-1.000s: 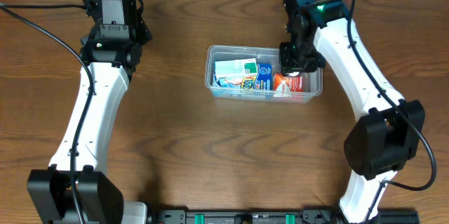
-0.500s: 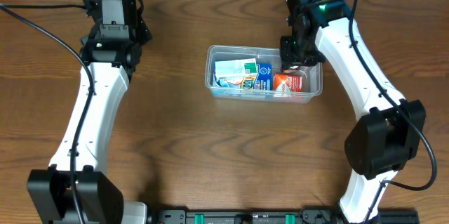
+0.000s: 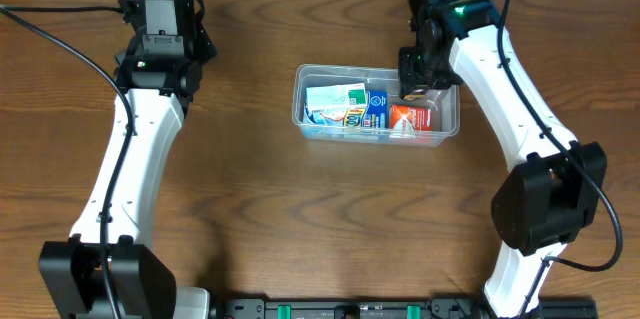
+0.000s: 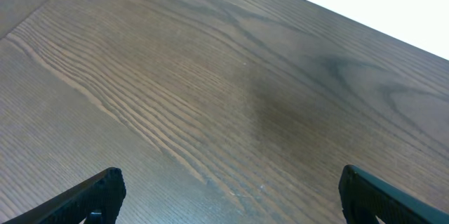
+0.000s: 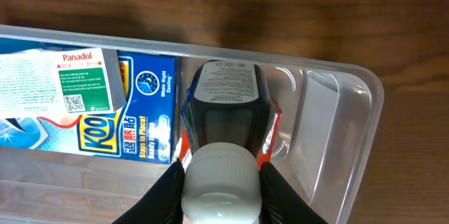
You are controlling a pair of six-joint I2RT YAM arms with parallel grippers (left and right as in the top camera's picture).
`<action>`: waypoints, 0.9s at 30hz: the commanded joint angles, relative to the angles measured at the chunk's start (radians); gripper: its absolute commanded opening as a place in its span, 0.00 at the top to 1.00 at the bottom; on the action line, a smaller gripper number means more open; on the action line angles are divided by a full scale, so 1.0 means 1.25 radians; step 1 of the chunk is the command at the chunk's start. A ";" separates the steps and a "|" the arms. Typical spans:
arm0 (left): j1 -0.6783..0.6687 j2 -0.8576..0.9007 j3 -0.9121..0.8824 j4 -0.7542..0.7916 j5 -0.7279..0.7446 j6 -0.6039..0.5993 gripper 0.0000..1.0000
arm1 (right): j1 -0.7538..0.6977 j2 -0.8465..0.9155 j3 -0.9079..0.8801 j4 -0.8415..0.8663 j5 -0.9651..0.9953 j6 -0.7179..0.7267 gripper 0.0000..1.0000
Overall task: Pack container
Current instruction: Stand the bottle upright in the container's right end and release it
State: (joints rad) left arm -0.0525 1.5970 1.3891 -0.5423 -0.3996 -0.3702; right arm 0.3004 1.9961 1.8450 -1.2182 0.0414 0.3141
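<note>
The clear plastic container (image 3: pixel 300 109) sits at the table's middle right and also shows in the right wrist view (image 5: pixel 351 104). In it lie a white and green Panadol box (image 5: pixel 63 76), a blue box (image 5: pixel 147 129) and an orange box (image 3: pixel 405 119). My right gripper (image 5: pixel 221 185) is shut on the white cap of a dark bottle (image 5: pixel 228 104) and holds it over the container's right end, above the orange box. My left gripper (image 4: pixel 235 196) is open and empty over bare wood at the far left.
The right arm (image 3: pixel 500 89) reaches over the container's far right corner. The left arm (image 3: pixel 140 129) stretches along the table's left side. A dark wood tabletop (image 3: pixel 250 199) surrounds the container.
My right gripper has shifted slightly toward the container's far side with the bottle, uncovering more of the orange box. The left arm has not moved.
</note>
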 commanded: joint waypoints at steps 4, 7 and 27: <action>0.003 0.002 0.003 0.000 -0.009 -0.010 0.02 | -0.006 0.002 0.010 0.010 0.032 0.002 0.73; 0.003 0.002 0.003 0.000 -0.009 -0.010 0.02 | -0.006 0.002 -0.002 0.024 0.033 0.002 0.71; 0.003 0.002 0.003 0.000 -0.009 -0.010 0.02 | -0.006 0.041 -0.007 0.067 0.051 0.002 0.68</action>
State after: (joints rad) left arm -0.0525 1.5970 1.3891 -0.5423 -0.3996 -0.3702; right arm 0.3004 2.0197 1.8381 -1.1416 0.0830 0.3141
